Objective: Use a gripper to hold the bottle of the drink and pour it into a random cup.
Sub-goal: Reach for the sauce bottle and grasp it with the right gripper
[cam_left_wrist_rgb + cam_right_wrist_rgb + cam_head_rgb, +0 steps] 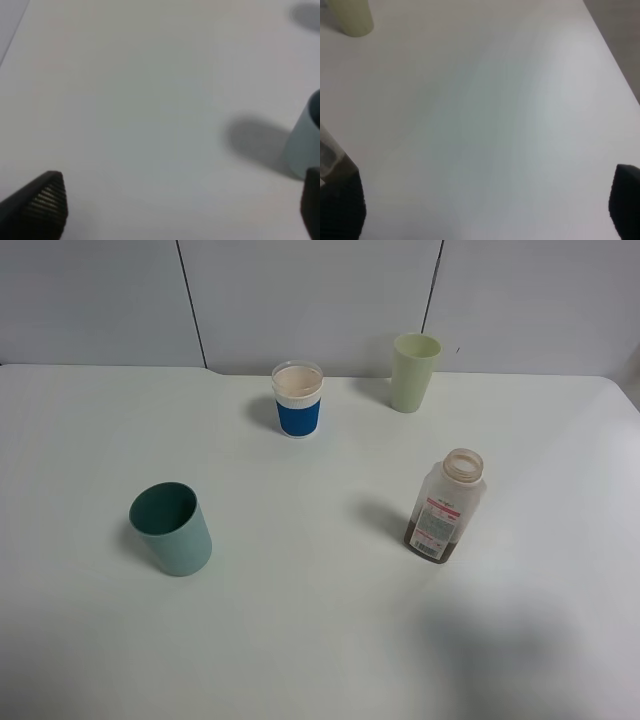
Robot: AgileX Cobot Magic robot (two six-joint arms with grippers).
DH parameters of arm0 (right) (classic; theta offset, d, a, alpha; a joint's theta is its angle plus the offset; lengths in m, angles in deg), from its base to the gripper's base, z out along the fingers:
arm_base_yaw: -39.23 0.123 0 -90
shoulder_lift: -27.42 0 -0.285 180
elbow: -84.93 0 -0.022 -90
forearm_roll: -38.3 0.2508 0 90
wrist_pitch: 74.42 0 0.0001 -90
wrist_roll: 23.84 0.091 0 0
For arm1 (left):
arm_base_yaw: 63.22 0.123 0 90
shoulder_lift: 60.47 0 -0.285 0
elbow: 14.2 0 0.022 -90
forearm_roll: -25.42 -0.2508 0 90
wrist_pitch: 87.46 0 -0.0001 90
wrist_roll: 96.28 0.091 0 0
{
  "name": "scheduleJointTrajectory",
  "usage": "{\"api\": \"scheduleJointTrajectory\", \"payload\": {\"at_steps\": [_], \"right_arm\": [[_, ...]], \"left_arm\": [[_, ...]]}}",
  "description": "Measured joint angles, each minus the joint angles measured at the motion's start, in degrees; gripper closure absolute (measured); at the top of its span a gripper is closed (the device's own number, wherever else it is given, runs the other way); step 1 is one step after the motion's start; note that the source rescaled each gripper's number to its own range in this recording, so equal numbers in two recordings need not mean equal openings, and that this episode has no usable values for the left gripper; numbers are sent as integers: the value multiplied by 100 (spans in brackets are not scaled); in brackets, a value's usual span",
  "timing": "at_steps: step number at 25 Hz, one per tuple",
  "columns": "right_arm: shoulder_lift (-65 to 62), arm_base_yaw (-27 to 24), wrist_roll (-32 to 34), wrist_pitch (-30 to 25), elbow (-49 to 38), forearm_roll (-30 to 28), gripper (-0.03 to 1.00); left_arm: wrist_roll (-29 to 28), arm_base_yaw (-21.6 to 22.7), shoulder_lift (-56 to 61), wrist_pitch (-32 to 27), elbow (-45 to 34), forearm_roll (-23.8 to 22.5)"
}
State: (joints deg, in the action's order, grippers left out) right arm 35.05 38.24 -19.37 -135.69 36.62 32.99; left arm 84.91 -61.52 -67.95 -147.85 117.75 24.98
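Observation:
The bottle of the drink [446,505] stands upright and uncapped on the white table, right of centre, with brown liquid at its bottom. Its edge shows in the right wrist view [327,149], beside one finger of my right gripper [482,205], which is open and empty over bare table. My left gripper [180,205] is open and empty, with the teal cup [305,145] just beyond one fingertip. Three cups stand on the table: a teal one [171,528] at front left, a blue-banded white one [298,399] at the back and a pale green one [415,371] at back right. Neither gripper shows in the exterior view.
The white table [300,620] ends at a grey panelled wall [300,290] behind the cups. The pale green cup also shows in the right wrist view [350,17]. The table's right edge [615,55] shows there too.

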Motion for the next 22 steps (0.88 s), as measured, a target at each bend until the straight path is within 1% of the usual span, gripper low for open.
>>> {"api": "scheduleJointTrajectory", "payload": {"at_steps": [22], "right_arm": [[0,0,0,0,0,0,-1]], "left_arm": [[0,0,0,0,0,0]]}}
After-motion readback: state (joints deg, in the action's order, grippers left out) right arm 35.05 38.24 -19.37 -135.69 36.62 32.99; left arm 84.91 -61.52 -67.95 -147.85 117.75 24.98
